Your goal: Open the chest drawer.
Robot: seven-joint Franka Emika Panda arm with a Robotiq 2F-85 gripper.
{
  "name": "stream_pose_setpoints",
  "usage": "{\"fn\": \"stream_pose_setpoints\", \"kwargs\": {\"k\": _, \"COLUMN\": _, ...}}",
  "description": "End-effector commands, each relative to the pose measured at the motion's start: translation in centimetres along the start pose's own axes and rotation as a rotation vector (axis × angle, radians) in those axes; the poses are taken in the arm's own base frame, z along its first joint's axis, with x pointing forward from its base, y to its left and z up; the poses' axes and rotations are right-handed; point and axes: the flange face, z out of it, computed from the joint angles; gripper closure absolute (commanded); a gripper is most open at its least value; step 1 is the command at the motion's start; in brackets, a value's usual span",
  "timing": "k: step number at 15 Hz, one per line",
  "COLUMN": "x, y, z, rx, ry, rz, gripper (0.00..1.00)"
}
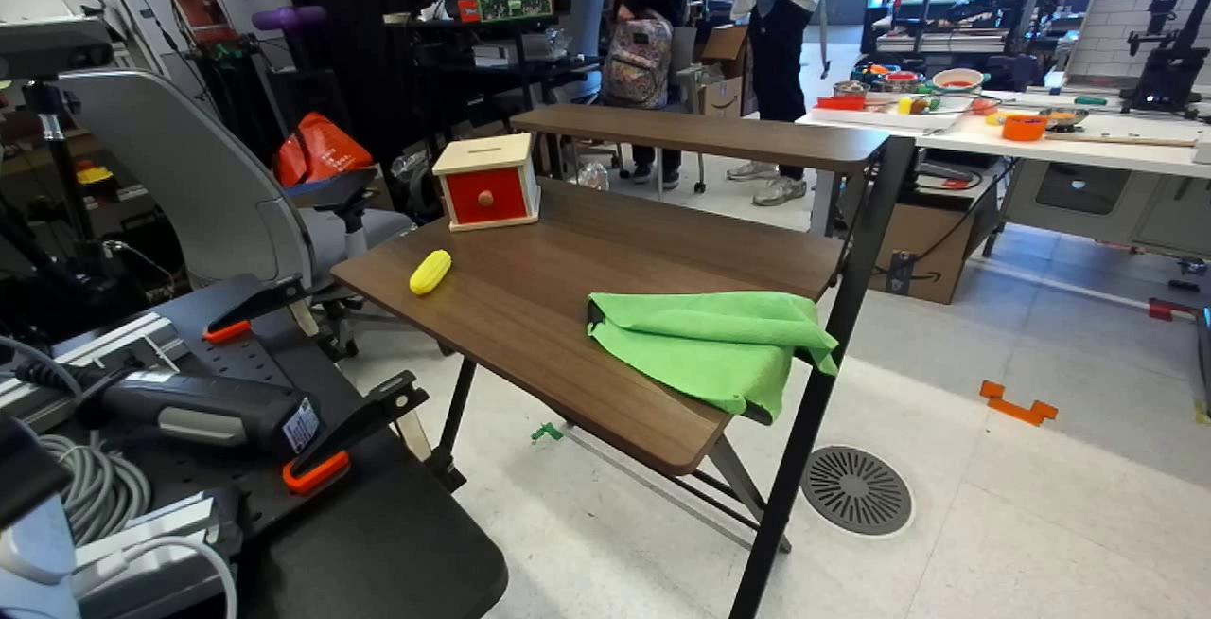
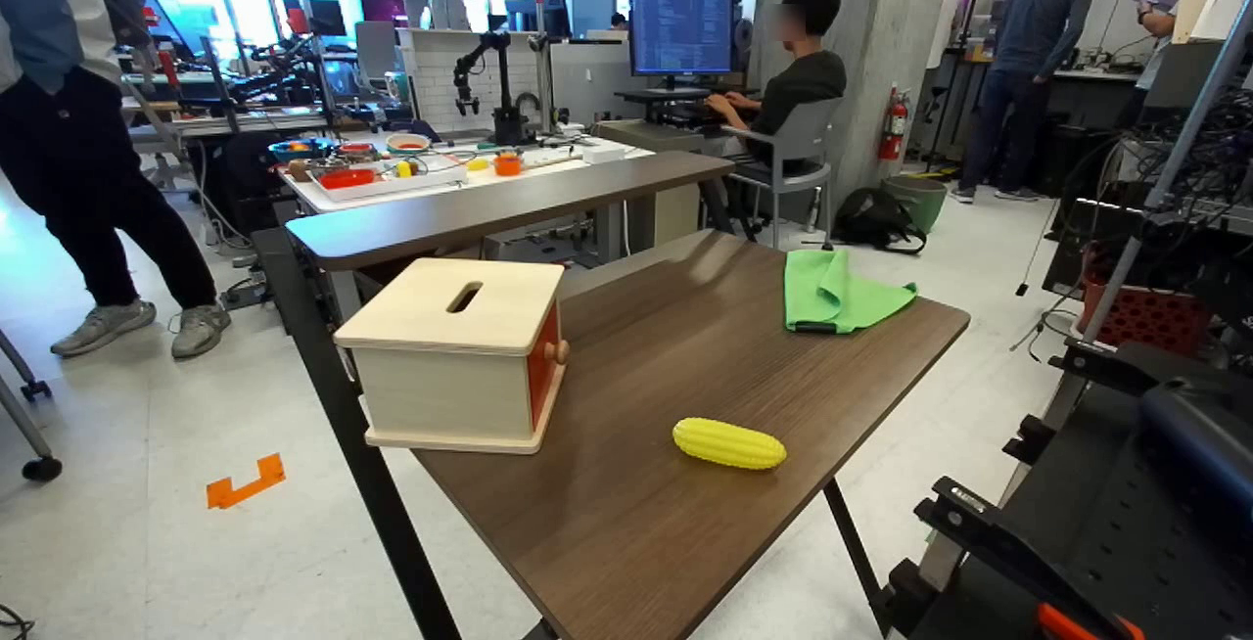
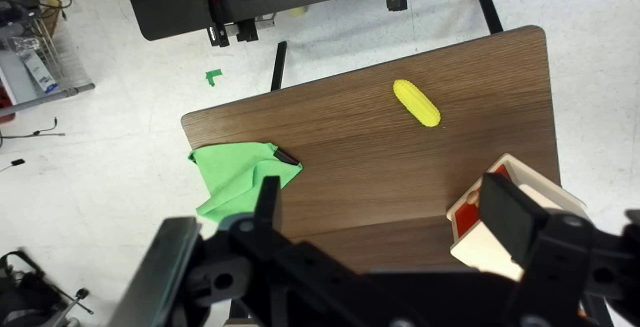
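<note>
The chest [image 1: 481,154] is a small pale wooden box with a slot in its lid. Its chest drawer [image 1: 507,191] is a red front panel with a round wooden knob [image 1: 485,198]. The drawer looks shut, flush with the box; it also shows from the side in an exterior view [image 2: 539,381]. In the wrist view the drawer [image 3: 466,217] is at the lower right, partly hidden behind one finger. My gripper [image 3: 381,181] is open and empty, high above the table with its fingers wide apart. The gripper does not show in either exterior view.
The chest stands on a brown table [image 1: 587,250] with a raised shelf [image 1: 700,134] along its back. A yellow corn [image 2: 729,443] lies near the front edge. A green cloth [image 1: 705,344] lies at the far end. A black cart [image 1: 397,524] with clamps stands beside the table.
</note>
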Motion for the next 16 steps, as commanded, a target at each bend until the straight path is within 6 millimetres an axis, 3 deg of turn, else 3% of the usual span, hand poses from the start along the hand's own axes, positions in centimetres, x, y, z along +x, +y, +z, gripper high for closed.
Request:
{"fn": "stream_pose_setpoints", "kwargs": {"k": 1, "x": 2.6, "y": -1.8, "z": 1.7, "rx": -0.004, "ry": 0.070, "rz": -0.066, "gripper": 0.00}}
{"fn": "stream_pose_setpoints", "kwargs": {"k": 6, "x": 7.2, "y": -4.8, "z": 5.9, "rx": 0.058, "ry": 0.245, "rz": -0.242, "gripper": 0.00}}
{"fn": "stream_pose_setpoints", "kwargs": {"k": 10, "x": 10.6, "y": -6.5, "z": 10.9, "rx": 0.179, "ry": 0.274, "rz": -0.370, "gripper": 0.00}}
{"fn": "stream_pose_setpoints", "kwargs": {"k": 13, "x": 12.0, "y": -7.4, "z": 15.3, "rx": 0.229, "ry": 0.240, "rz": -0.471, "gripper": 0.00}}
{"fn": "stream_pose_setpoints", "kwargs": {"k": 16, "x": 12.1, "y": -8.3, "z": 19.1, "rx": 0.288, "ry": 0.165, "rz": -0.558, "gripper": 0.00}}
